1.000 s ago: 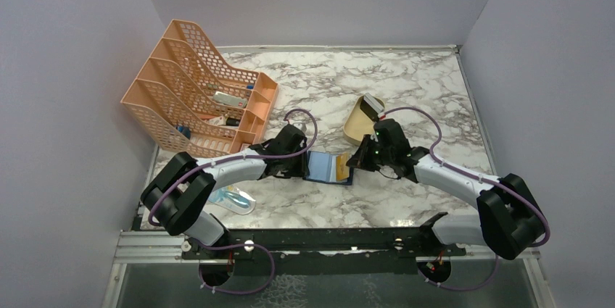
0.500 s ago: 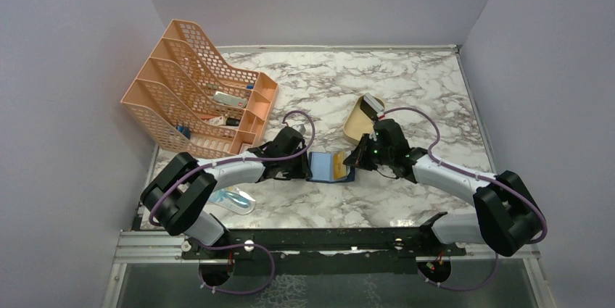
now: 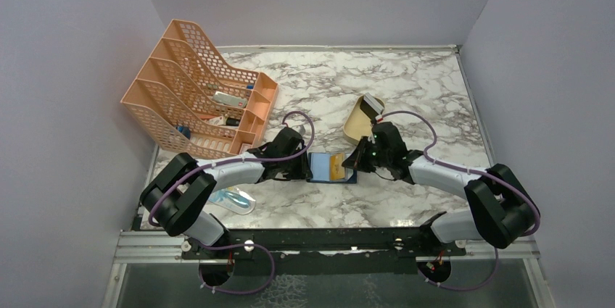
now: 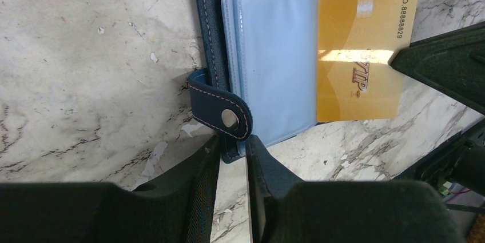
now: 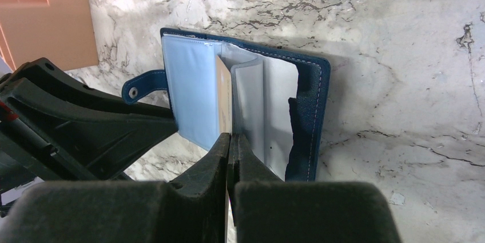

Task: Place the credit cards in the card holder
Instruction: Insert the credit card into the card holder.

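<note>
On the marble counter [image 3: 406, 83], the orange mesh file rack [image 3: 196, 83] stands off at the far left and the tan oval tray [image 3: 355, 127] sits just beyond the right arm. That leaves the middle free, where both arms meet over the work. The navy card holder [image 3: 323, 167] lies open and flat there between them, snap tab towards the left arm, its clear plastic sleeves [image 4: 274, 66] fanned upward. We judge that the left end effector [image 4: 231, 151] is there as an anchor. Its jaws are drawn nearly together, pinching the near edge of the cover just beside the snap tab [image 4: 229, 118], so the holder cannot slide or fold shut when something pushes into it. The right end effector [image 5: 230, 140] is fully closed on the outer edge of the yellow-gold card [image 4: 357, 54]. It holds the card by its far end so that the leading edge points towards the snap tab, which is the direction a pocket would take it. From the left wrist view much of the card's face shows past the sleeves, so we take the insertion to be under way rather than finished. From the right wrist view the card stands edge-on among the leaves, and we cannot tell whether it has entered a pocket or merely sits between two sleeves. Pushing further calls for a straight, shallow stroke towards the snap tab while the left grip resists it.
</note>
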Controlling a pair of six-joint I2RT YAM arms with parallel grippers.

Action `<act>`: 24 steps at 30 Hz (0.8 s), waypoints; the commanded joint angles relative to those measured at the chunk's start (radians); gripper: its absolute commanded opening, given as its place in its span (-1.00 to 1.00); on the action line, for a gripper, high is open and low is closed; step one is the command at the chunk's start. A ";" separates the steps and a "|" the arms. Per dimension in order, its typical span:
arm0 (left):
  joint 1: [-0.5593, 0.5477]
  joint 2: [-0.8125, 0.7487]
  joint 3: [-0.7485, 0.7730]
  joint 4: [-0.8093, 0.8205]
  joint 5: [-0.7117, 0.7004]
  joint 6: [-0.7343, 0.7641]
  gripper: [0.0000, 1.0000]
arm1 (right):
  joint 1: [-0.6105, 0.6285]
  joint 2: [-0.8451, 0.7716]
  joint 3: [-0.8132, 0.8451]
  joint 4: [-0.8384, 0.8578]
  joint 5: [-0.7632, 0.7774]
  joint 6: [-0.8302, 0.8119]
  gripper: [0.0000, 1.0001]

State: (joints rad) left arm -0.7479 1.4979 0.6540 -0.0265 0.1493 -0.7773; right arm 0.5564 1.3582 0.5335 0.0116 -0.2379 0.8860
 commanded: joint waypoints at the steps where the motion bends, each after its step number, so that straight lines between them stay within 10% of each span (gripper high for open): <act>1: -0.001 -0.010 -0.021 -0.002 0.022 -0.008 -0.47 | 0.006 0.029 -0.021 0.036 -0.008 -0.008 -0.98; 24: -0.001 -0.016 -0.048 0.042 0.070 -0.037 -0.48 | 0.007 0.058 -0.027 0.060 0.049 0.002 -0.98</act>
State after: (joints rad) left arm -0.7471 1.4910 0.6342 -0.0032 0.1696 -0.7990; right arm 0.5564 1.4006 0.5217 0.0574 -0.2287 0.8860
